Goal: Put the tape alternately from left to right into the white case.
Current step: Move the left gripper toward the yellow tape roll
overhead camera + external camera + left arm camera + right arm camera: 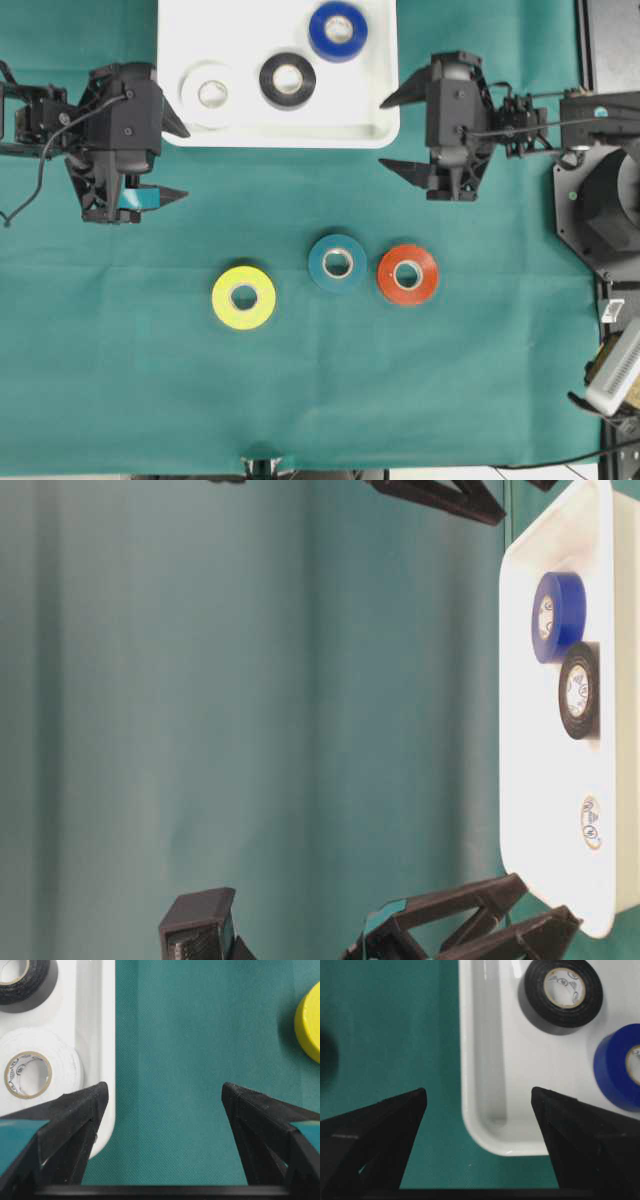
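Tape rolls are split between two places: the white roll, black roll and blue roll are seen lying in the white case, while the yellow roll, teal roll and orange-red roll are left on the green worktop. The left tool and right tool are both held spread, empty, beside the case's near corners.

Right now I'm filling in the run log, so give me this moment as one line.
white case: white, black, blue rolls | cloth: yellow, teal, orange-red rolls | left gripper: open, empty | right gripper: open, empty
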### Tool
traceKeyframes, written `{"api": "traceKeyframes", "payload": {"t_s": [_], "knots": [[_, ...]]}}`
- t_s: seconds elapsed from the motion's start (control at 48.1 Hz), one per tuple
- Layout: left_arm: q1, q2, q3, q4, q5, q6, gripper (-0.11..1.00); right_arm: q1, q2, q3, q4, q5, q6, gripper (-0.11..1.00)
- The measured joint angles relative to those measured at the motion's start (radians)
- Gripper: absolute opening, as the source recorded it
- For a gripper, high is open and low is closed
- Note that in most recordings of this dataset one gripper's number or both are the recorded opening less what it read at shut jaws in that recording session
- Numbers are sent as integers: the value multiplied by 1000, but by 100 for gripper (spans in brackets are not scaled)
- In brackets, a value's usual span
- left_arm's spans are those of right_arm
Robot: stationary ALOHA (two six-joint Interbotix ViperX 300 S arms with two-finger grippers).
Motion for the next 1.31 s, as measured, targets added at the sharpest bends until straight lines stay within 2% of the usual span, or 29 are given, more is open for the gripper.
{"api": "traceKeyframes", "payload": {"t_s": [0.395, 0.644, 0.915, 1.143, 1.309], "knots": [[0, 2, -5, 0, 2, -2, 98, 6, -15, 18, 0, -21, 12, 82], [-44, 49, -40, 0, 2, -23, 98, 6, 5, 17, 0, -40, 12, 82], [-100, 114, -83, 0, 2, -158, 98, 6, 20, 15, 2, -44, 12, 82], [-161, 167, -127, 0, 0, -336, 98, 6, 21, 12, 0, -44, 12, 82], [-179, 209, -161, 0, 2, -428, 98, 6, 21, 11, 0, -46, 12, 82]]}}
